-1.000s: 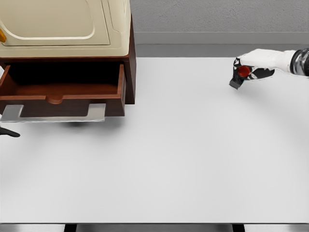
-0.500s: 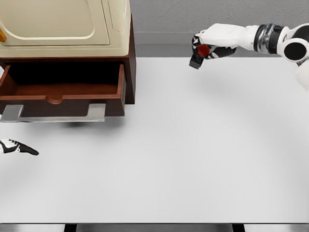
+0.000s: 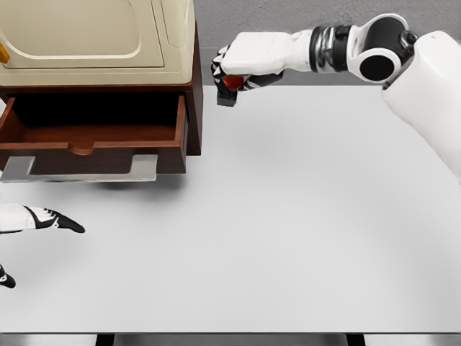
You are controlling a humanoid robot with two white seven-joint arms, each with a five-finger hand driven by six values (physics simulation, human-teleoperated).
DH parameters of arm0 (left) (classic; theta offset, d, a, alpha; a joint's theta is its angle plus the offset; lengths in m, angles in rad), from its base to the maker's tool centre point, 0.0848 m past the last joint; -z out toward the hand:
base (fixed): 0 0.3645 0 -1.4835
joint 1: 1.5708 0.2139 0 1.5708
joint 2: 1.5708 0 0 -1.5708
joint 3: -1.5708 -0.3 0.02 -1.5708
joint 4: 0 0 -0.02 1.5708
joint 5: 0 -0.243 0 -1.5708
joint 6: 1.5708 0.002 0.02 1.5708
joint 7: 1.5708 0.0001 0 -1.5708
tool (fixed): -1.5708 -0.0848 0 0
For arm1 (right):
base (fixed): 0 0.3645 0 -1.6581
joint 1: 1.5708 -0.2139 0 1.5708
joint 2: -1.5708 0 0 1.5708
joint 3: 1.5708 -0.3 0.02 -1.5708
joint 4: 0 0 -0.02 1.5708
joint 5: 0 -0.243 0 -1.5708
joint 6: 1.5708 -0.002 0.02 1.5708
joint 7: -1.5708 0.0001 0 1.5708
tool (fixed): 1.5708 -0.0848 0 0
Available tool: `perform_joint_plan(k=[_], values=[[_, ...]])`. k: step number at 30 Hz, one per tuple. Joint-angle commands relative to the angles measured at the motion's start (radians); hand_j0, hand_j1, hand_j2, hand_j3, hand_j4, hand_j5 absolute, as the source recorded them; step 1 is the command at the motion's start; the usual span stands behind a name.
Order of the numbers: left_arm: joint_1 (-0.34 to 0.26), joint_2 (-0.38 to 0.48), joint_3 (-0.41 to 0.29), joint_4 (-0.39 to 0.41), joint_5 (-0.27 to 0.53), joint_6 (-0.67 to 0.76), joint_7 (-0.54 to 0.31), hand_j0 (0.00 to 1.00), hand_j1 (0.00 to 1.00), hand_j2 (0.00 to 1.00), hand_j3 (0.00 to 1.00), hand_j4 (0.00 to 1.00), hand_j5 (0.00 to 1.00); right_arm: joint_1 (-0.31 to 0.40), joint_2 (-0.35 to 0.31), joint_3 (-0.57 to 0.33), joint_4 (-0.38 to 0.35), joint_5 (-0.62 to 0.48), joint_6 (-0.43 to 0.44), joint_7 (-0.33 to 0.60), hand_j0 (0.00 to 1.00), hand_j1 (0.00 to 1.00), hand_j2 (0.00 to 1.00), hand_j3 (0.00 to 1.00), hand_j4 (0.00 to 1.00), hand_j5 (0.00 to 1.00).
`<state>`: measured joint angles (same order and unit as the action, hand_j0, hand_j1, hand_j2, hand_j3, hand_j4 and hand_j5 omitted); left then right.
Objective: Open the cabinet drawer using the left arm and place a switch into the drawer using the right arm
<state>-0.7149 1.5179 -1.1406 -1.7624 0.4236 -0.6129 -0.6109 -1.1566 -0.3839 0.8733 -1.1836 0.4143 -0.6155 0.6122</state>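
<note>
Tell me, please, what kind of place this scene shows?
Probably a simulated test bench, not a real room: a plain white table, a wooden cabinet with its drawer open, and a bare grey wall behind.

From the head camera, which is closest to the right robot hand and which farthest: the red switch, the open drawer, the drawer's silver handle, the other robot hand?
1. Switch: held in the right robot hand, top centre.
2. Open drawer: to its left, lower.
3. Silver handle: on the drawer's front, lower still.
4. Left robot hand: far lower left, over the table.
</note>
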Motion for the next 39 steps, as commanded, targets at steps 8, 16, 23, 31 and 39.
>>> perform_joint_plan(k=[8, 16, 23, 31, 39], values=[[0.002, -0.016, 0.001, 0.0, 0.004, 0.002, 0.0, 1.0, 1.0, 1.0, 1.0, 1.0, 1.0, -0.034, 0.025, 0.076, -0.088, -0.072, 0.005, -0.001, 0.29, 0.29, 0.29, 0.29, 0.29, 0.29], [0.003, -0.019, 0.001, 0.0, -0.014, 0.002, 0.0, 1.0, 1.0, 1.0, 1.0, 1.0, 1.0, -0.086, 0.069, 0.078, -0.11, -0.072, 0.005, -0.001, 0.31, 0.31, 0.31, 0.31, 0.31, 0.31], [0.006, -0.019, 0.001, 0.0, -0.017, 0.002, 0.0, 1.0, 1.0, 1.0, 1.0, 1.0, 1.0, -0.11, 0.088, 0.07, -0.108, -0.072, 0.005, -0.001, 0.31, 0.31, 0.31, 0.31, 0.31, 0.31], [0.006, -0.024, 0.001, 0.0, -0.029, 0.002, 0.0, 1.0, 1.0, 1.0, 1.0, 1.0, 1.0, -0.146, 0.2, 0.102, -0.08, -0.071, 0.005, -0.001, 0.31, 0.31, 0.31, 0.31, 0.31, 0.31], [0.008, -0.045, 0.001, 0.0, -0.032, 0.002, 0.0, 1.0, 1.0, 1.0, 1.0, 1.0, 1.0, -0.183, 0.293, 0.133, 0.101, -0.065, 0.005, -0.001, 0.31, 0.31, 0.31, 0.31, 0.31, 0.31]])
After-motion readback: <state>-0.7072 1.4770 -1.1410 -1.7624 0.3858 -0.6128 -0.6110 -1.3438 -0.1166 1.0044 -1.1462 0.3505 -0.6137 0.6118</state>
